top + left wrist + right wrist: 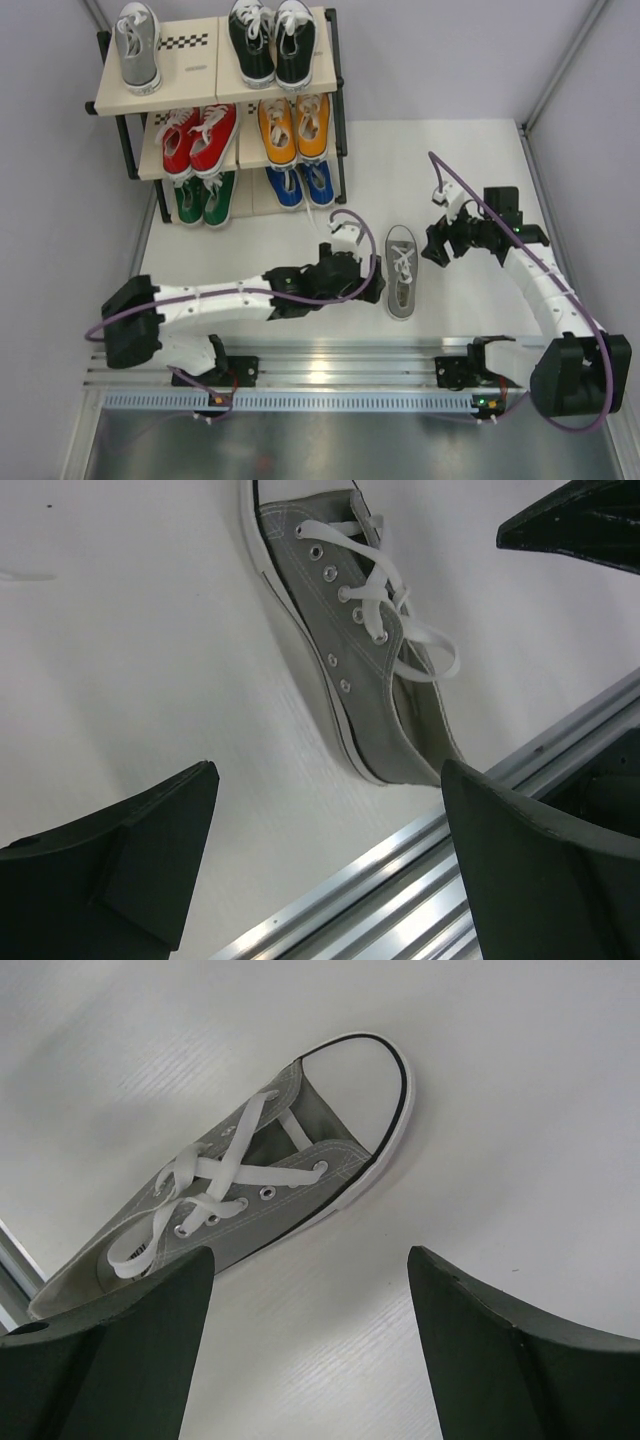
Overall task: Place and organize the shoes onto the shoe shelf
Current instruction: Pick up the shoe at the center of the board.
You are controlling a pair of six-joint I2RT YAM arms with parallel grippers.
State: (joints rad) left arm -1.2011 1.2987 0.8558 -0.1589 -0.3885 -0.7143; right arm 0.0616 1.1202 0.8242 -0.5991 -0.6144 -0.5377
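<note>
On the table [480, 180] between the arms sits the loose grey shoe [402, 270]: upright on its sole, heel toward the rail, well apart from the shoe shelf [195, 72]. On its left flank is the left gripper [378, 285], fingers spread wide, nothing in them. On the other side, near the toe, the right gripper [429, 247] is also spread and empty.

Step in hand looks like pickup. I'd use left (the shelf is on that side). Straddle the mid-body, pinch the canvas walls and keep clear of the laces [385, 590]. Whether left is touching the shoe is hard to tell from overhead.

Target is the top-tier gap beside the shelved grey shoe [138, 45].

Count:
- 12 shoes in total, 11 shelved and 1 on the table.
- Shelved: 1 grey, black pair [252, 45], red pair [213, 135], orange pair [277, 130], green pair [220, 198], blue pair [318, 183].
- 1 shelf, three tiers.
</note>
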